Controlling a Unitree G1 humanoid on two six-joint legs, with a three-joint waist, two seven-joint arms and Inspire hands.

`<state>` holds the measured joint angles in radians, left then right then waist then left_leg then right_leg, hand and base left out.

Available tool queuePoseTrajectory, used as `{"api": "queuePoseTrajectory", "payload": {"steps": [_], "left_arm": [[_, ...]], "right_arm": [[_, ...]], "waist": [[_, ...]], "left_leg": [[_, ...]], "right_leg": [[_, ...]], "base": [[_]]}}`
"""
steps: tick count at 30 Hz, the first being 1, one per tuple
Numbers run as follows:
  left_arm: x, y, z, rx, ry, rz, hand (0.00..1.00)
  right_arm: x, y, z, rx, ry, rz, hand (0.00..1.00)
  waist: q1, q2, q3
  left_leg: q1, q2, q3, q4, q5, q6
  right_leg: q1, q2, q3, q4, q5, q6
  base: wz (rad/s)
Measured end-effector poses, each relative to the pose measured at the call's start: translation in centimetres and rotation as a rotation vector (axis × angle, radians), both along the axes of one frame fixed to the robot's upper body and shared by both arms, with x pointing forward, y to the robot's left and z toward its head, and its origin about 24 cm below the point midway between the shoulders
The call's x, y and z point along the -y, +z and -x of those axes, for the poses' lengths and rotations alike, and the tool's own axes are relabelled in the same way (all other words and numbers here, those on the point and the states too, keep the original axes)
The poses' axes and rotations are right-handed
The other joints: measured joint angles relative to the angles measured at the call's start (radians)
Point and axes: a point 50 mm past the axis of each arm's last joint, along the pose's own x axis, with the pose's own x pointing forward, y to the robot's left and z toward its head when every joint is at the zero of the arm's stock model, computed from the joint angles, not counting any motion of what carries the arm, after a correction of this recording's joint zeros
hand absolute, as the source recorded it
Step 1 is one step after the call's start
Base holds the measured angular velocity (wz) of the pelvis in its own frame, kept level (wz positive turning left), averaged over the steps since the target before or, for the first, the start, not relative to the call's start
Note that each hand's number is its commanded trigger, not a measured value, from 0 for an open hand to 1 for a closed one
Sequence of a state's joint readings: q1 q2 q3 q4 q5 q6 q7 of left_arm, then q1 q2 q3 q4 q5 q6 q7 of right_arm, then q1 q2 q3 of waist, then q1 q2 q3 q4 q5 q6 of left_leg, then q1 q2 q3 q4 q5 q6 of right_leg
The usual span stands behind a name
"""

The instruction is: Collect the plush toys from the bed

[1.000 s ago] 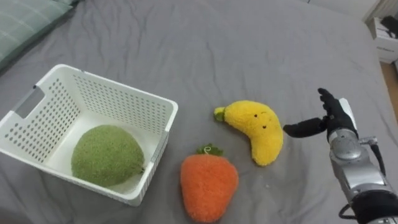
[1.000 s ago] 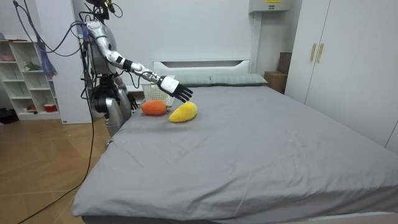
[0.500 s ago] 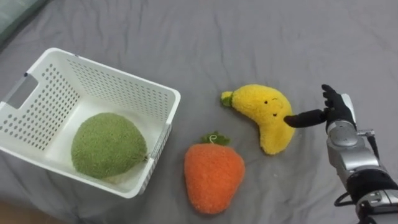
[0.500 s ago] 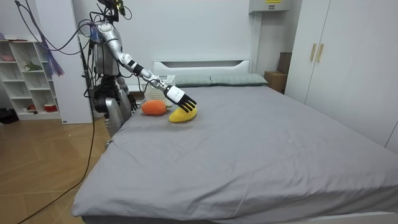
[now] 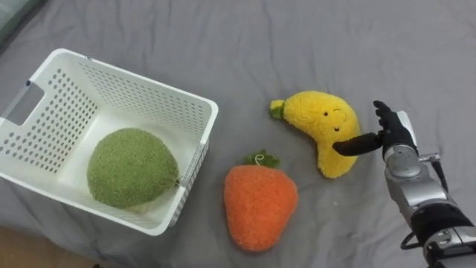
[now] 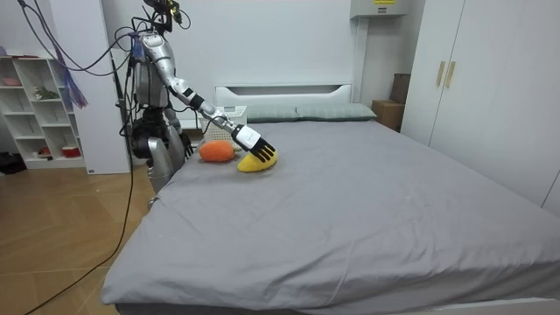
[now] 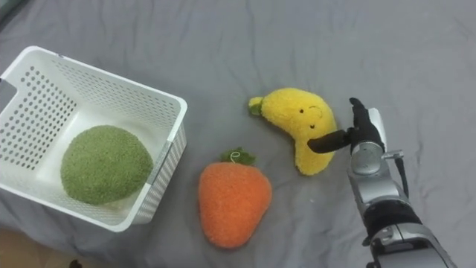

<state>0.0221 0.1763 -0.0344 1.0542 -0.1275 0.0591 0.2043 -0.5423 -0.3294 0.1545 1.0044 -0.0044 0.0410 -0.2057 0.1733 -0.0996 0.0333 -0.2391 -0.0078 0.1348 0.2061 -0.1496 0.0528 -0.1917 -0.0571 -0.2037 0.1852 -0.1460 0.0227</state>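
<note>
while the white basket (image 5: 134, 100) holds a green plush (image 5: 132, 167), the spread right hand (image 5: 393, 135) touches the banana (image 5: 321, 120).

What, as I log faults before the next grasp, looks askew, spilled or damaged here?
Nothing stands out. The white basket sits upright on the bed with the green plush ball inside. The plush carrot and plush banana lie intact beside it, and the open right hand is at the banana.

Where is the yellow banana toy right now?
The banana toy lies on the bed, right of centre in the left eye view, up and right of the carrot toy, the right hand touching it.
</note>
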Motion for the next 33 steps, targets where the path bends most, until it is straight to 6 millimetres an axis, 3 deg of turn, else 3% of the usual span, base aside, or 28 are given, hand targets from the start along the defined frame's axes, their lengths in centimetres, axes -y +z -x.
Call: {"api": "queuePoseTrajectory", "payload": {"steps": [9, 23, 27, 30, 33], "left_arm": [[0.1, -0.1, -0.1, -0.016, -0.007, -0.002, 0.00], [0.5, -0.4, 0.2, -0.043, -0.039, -0.007, 0.00], [0.6, -0.5, 0.4, -0.048, -0.050, -0.008, 0.00], [0.7, -0.5, 0.3, -0.045, -0.057, -0.002, 0.00], [0.7, -0.5, 0.3, -0.044, -0.058, -0.001, 0.00]], "right_arm": [[-0.9, 0.5, -0.4, 0.021, 0.065, 0.047, 0.00], [-2.4, -0.5, -0.2, -0.023, 0.141, 0.062, 0.00], [-2.3, -1.2, 0.2, -0.056, 0.141, 0.065, 0.00], [-2.4, -1.4, 0.3, -0.068, 0.152, 0.076, 0.00], [-2.3, -1.5, 0.4, -0.074, 0.150, 0.080, 0.00]], "waist": [[0.006, 0.001, -0.0008], [0.053, 0.000, -0.0003], [0.059, -0.002, 0.0020], [0.065, -0.005, 0.0095], [0.071, -0.005, 0.0116]], "left_leg": [[0.004, 0.000, 0.002, 0.000, 0.000, 0.000], [0.006, 0.001, 0.000, -0.001, 0.001, 0.000], [0.015, 0.000, -0.005, -0.001, 0.001, -0.001], [0.014, 0.000, -0.005, -0.001, 0.001, -0.001], [0.014, 0.001, -0.005, -0.002, 0.000, -0.001]], "right_leg": [[0.002, -0.001, 0.001, 0.001, 0.000, 0.000], [0.005, 0.000, -0.002, 0.001, 0.001, -0.001], [0.018, -0.001, -0.017, -0.002, 0.001, -0.001], [0.017, -0.001, -0.021, -0.001, 0.001, -0.001], [0.016, -0.002, -0.026, 0.000, 0.001, -0.001]], "base": [[-0.01], [0.00], [0.05], [0.00], [0.00]]}}
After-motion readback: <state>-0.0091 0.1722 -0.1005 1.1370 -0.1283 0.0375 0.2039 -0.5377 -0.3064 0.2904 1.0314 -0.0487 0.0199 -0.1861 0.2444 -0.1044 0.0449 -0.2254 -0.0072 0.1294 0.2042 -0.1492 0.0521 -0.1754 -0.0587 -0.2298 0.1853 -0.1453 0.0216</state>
